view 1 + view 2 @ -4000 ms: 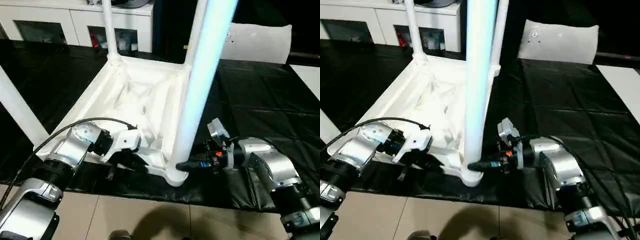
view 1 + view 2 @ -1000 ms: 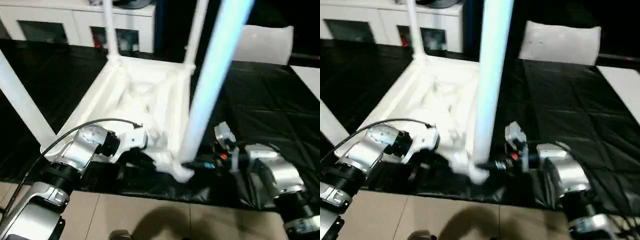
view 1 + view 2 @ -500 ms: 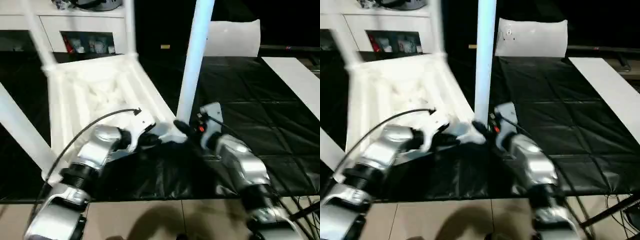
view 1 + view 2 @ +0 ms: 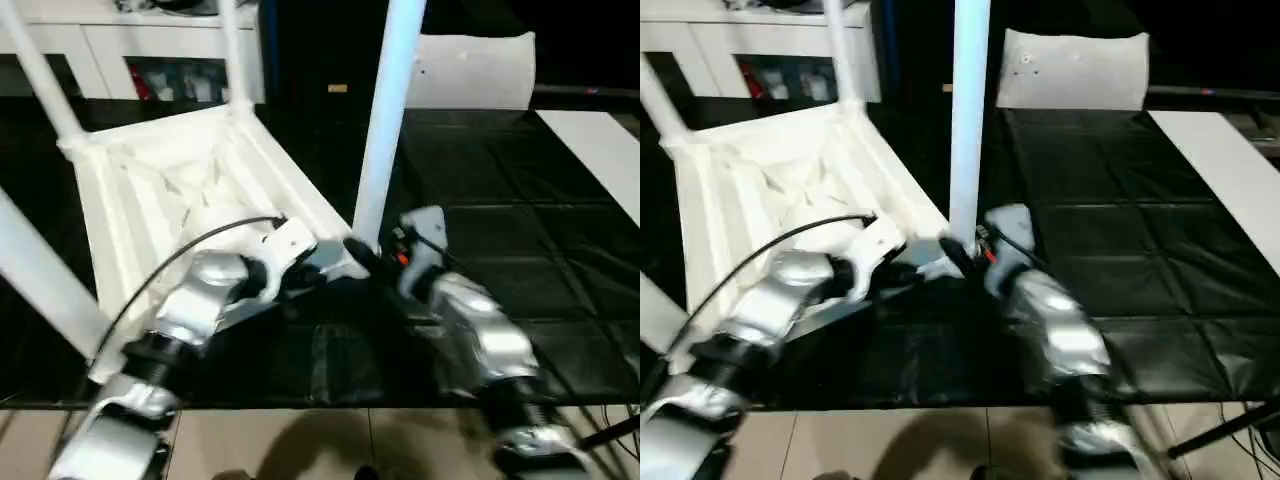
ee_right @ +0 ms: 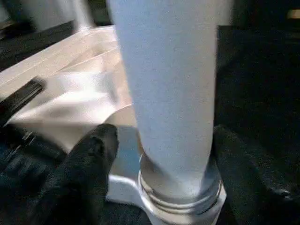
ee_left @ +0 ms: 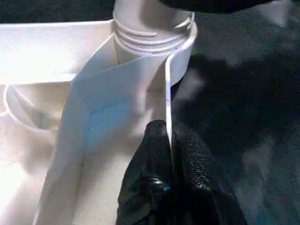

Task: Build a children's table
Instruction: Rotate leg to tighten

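White plastic children's table (image 4: 190, 190) upside down on black-covered work table (image 4: 520, 200), legs up. Left gripper (image 6: 171, 154) clamped on thin rim wall at 6 o'clock, steadying. Right gripper (image 5: 154, 154) loosely straddling near tapered white leg (image 4: 385, 120) at socket, grip unclear

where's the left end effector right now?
Left end effector is clamped on the rim wall of the upside-down children's table, beside the near corner socket.

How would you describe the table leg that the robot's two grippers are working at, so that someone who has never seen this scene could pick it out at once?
On the black-covered work table lies the upside-down white children's table, legs pointing up. The leg stands in the near right corner socket. Unlike the others, the right gripper flanks its base and the left gripper pinches the rim beside it.
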Controlling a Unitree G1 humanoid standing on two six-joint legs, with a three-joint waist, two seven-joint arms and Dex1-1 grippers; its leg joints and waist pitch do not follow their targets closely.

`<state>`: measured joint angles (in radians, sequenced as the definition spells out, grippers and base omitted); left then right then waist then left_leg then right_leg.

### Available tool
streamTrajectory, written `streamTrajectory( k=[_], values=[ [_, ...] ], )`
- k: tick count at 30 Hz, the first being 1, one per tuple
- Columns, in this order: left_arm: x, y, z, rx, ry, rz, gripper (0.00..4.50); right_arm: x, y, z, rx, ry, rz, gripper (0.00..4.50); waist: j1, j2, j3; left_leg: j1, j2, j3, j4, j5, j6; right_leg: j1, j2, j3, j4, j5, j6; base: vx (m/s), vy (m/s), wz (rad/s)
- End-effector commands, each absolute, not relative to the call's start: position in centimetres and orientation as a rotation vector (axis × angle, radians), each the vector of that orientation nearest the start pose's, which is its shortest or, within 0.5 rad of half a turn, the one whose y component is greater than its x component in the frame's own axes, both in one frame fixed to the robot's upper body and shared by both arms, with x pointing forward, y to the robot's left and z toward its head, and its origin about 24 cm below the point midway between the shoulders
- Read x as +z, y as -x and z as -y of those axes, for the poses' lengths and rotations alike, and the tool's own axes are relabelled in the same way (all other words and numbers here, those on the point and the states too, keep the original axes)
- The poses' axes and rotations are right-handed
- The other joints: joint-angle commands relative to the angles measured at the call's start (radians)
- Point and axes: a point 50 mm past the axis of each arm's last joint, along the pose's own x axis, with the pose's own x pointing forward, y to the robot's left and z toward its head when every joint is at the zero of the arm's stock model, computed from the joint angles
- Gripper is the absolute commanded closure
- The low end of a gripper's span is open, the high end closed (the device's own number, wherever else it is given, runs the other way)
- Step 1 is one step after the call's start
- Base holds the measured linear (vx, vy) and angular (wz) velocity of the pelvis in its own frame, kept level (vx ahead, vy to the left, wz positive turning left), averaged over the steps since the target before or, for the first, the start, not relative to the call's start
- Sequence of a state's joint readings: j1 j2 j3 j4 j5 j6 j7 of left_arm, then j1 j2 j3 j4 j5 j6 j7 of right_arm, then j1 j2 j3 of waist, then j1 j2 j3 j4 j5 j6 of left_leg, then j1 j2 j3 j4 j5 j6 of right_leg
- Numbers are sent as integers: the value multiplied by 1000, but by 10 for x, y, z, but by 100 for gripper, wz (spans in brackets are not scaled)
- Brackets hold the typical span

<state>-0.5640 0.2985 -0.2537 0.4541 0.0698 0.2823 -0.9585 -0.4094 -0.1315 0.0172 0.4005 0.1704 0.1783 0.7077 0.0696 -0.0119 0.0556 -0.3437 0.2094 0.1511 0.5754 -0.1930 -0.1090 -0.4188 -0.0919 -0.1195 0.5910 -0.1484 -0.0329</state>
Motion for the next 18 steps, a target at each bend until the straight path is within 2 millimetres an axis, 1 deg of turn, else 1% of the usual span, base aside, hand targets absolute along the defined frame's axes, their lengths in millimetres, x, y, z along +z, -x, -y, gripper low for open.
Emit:
streamTrajectory(
  k=[1,2,3,4,5,6,7,8,9,11,12,13,14,15,16,18],
  values=[
    [65,-319,-108,-1193,-410,-343,450,54,-308,109,920,-60,-143,77,10,5,-72,-13,11,12,-57,-158,80,77,-53,53,-69,-253,-165,0,0,0],
    [64,-317,-112,-1235,-423,-347,450,54,-303,116,993,-34,-156,63,13,1,-70,-12,11,12,-58,-162,79,79,-52,52,-71,-269,-159,0,0,0],
    [63,-316,-115,-1249,-437,-354,450,55,-302,119,1020,-15,-158,63,17,5,-70,-10,12,12,-59,-167,78,76,-53,54,-70,-285,-158,0,0,0],
    [62,-313,-119,-1302,-457,-355,450,54,-300,126,1064,22,-165,63,23,2,-70,-10,13,13,-58,-172,77,75,-53,53,-73,-299,-153,0,0,0],
    [62,-313,-120,-1315,-457,-355,450,54,-300,127,1075,27,-167,63,24,2,-69,-10,13,12,-60,-174,74,75,-53,53,-72,-307,-150,0,0,0],
    [63,-311,-122,-1358,-452,-359,450,55,-298,131,1120,39,-172,63,27,4,-69,-7,13,13,-60,-182,71,72,-53,54,-74,-319,-150,0,0,0],
    [64,-310,-123,-1373,-454,-360,450,55,-297,132,1137,42,-174,63,30,2,-69,-6,16,13,-60,-188,68,71,-55,55,-72,-324,-153,0,0,0],
    [64,-309,-124,-1397,-459,-364,450,55,-296,134,1165,45,-176,63,32,2,-69,-5,15,13,-60,-188,69,71,-54,55,-72,-322,-155,0,0,0],
    [64,-307,-127,-1437,-474,-373,450,57,-295,136,1209,46,-180,63,36,-1,-69,-5,18,14,-60,-182,68,70,-54,55,-70,-311,-159,0,0,0],
    [64,-305,-130,-1496,-496,-383,450,58,-294,140,1261,52,-183,63,45,1,-70,-4,19,14,-59,-178,71,70,-53,55,-68,-301,-165,0,0,0],
    [65,-305,-131,-1511,-499,-388,450,59,-294,140,1281,52,-185,63,49,3,-72,-2,22,15,-57,-169,72,67,-53,56,-62,-271,-176,0,0,0],
    [65,-302,-133,-1566,-523,-400,450,59,-293,142,1325,59,-193,63,51,2,-72,-4,23,15,-58,-163,72,68,-53,56,-60,-260,-181,0,0,0],
    [65,-301,-134,-1585,-533,-408,450,59,-293,142,1346,62,-199,63,56,-2,-73,-6,21,16,-56,-153,75,70,-53,56,-56,-249,-185,0,0,0],
    [64,-301,-134,-1595,-539,-412,450,59,-293,143,1358,64,-203,63,58,0,-73,-7,22,15,-56,-153,75,69,-54,56,-57,-252,-185,0,0,0],
    [64,-300,-135,-1618,-551,-419,450,59,-292,143,1388,66,-211,63,64,-3,-71,-7,23,16,-56,-154,71,69,-56,56,-57,-266,-180,0,0,0],
    [64,-298,-136,-1657,-570,-430,450,59,-291,144,1435,56,-220,97,70,-1,-71,-6,23,17,-55,-162,68,67,-56,56,-60,-287,-176,0,0,0]
  ],
)
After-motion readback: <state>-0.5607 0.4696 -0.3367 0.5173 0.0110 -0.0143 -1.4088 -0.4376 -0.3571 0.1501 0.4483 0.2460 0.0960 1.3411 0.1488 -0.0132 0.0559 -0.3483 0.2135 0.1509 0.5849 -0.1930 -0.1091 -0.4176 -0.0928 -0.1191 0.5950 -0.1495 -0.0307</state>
